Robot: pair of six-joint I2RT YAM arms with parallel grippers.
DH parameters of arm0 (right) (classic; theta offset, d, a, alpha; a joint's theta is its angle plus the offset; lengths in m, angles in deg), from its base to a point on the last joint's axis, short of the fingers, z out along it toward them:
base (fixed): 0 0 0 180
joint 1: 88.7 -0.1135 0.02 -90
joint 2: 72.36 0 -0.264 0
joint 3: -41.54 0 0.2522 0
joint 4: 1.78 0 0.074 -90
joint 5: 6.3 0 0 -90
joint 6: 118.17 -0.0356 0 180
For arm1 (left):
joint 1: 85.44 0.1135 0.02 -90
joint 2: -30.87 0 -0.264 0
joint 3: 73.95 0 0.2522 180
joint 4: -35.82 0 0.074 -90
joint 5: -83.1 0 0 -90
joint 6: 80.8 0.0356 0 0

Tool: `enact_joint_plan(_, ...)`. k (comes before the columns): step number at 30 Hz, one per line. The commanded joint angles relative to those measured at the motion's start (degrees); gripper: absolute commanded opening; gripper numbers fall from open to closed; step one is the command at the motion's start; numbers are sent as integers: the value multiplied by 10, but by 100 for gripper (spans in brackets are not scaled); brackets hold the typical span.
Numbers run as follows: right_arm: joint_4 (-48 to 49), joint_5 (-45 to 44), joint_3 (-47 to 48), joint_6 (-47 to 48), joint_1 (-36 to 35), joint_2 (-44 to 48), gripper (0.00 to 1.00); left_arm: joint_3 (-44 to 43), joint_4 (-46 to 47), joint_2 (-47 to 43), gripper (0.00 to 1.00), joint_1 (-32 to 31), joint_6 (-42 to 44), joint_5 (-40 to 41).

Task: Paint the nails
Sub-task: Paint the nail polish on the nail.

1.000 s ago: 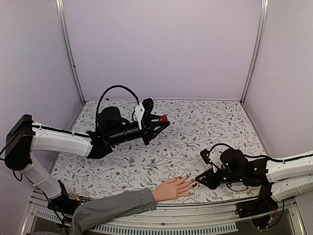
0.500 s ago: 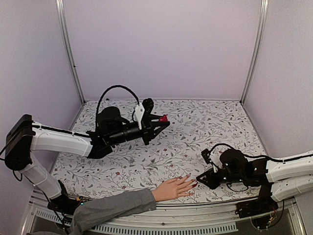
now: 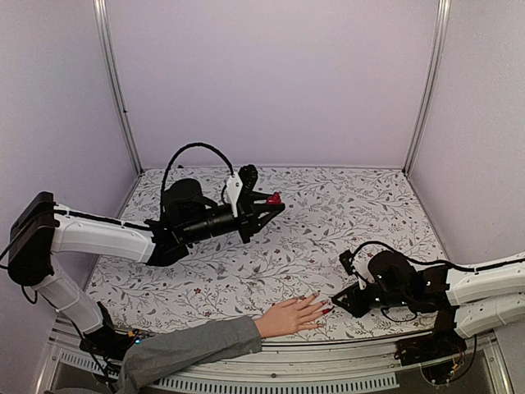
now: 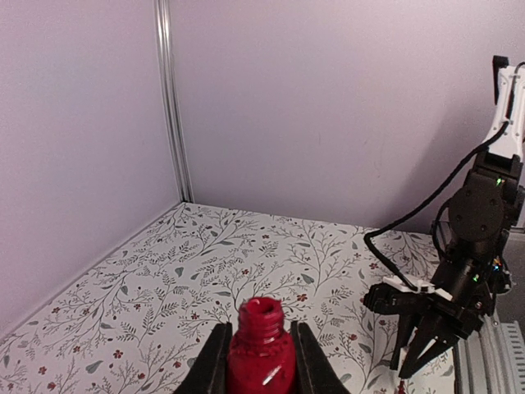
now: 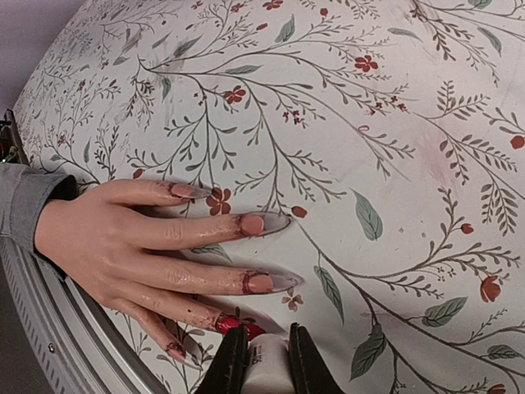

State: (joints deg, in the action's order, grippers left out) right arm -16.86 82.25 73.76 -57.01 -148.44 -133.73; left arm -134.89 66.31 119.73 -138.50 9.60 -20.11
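Note:
A pale hand (image 3: 289,316) with a grey sleeve (image 3: 184,349) lies palm down at the table's near edge. In the right wrist view its nails differ: the nail (image 5: 230,323) just in front of my jaws is glossy red, while two longer nails (image 5: 253,224) (image 5: 261,283) are bare pink with red smears at the base. My right gripper (image 5: 267,335) (image 3: 335,301) is shut on a white cap (image 5: 269,367), its tip at the red nail. My left gripper (image 4: 261,361) (image 3: 273,203) is raised over mid-table, shut on a small red bottle (image 4: 261,353) that stands uncapped.
The table (image 3: 328,213) has a floral cover and lilac walls on three sides. A metal rail (image 3: 328,351) runs along the near edge under the sleeve. The right arm (image 4: 463,271) and its cable show at the right of the left wrist view.
The right gripper has shifted very slightly to the right at the fingertips. The left arm and the bottle have stayed still.

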Motion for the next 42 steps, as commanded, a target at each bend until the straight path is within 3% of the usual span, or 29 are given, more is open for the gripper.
enact_joint_plan(1,-9,-15,16,-7,-5,-3,0,2,21,1,0,8,-2,1)
enact_joint_plan(29,5,-11,-2,0,-5,68,0,3,21,1,0,8,-2,2)
enact_joint_plan(42,48,36,7,10,-5,10,0,6,22,-1,0,8,-3,5)
